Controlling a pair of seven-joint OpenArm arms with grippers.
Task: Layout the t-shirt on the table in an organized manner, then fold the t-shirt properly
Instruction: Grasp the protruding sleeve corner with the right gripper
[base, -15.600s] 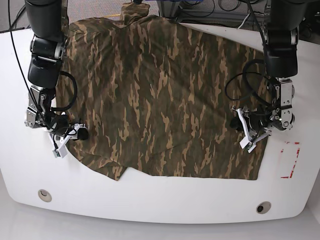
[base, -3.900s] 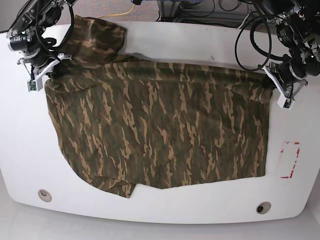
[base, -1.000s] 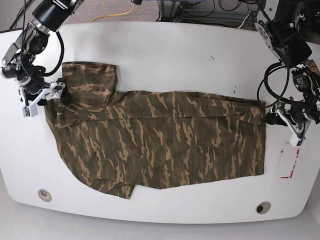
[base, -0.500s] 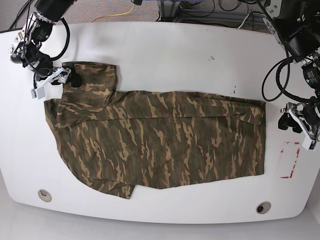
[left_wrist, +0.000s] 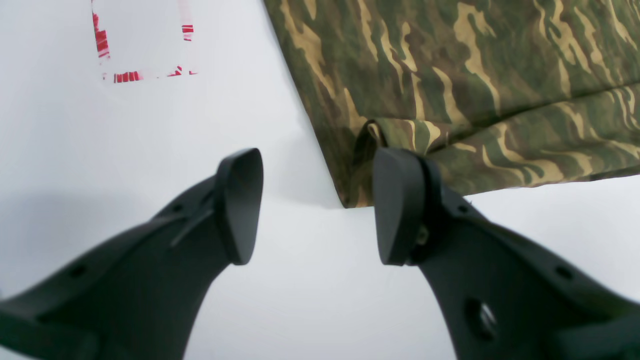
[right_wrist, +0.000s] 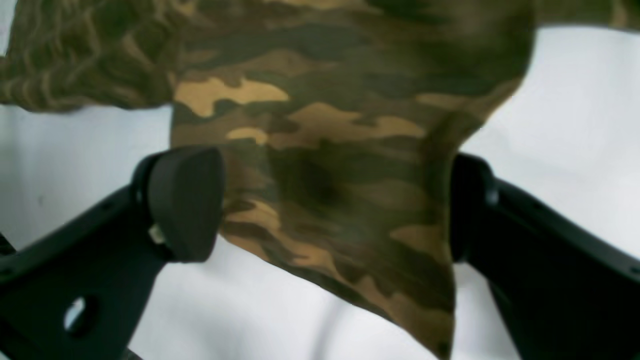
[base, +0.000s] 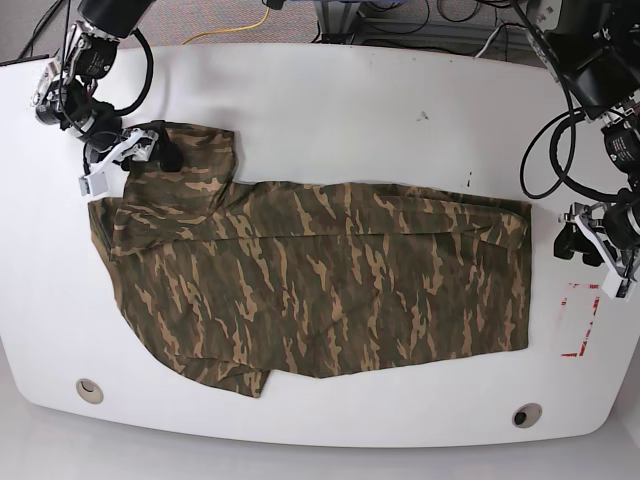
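The camouflage t-shirt (base: 330, 280) lies flat on the white table (base: 350, 90), folded into a wide band with one sleeve at the far left. My right gripper (base: 125, 162) hovers at that sleeve. In the right wrist view the right gripper (right_wrist: 325, 210) is open wide, and the t-shirt (right_wrist: 325, 125) spreads between its fingers. My left gripper (base: 590, 255) hangs just off the shirt's right edge. Seen from the left wrist, this gripper (left_wrist: 310, 200) is open over bare table (left_wrist: 150, 150), with the t-shirt (left_wrist: 450, 65) corner just beyond its right finger.
A red rectangular mark (base: 580, 320) is on the table near the left gripper, also seen in the left wrist view as the red mark (left_wrist: 140, 50). Two small round holes (base: 89, 389) (base: 526, 414) sit near the front edge. Cables (base: 400, 20) run behind the table.
My right gripper has moved right and away from the front, onto the sleeve. My left gripper has drawn back right, off the shirt's edge. The shirt's back part is now folded toward the front.
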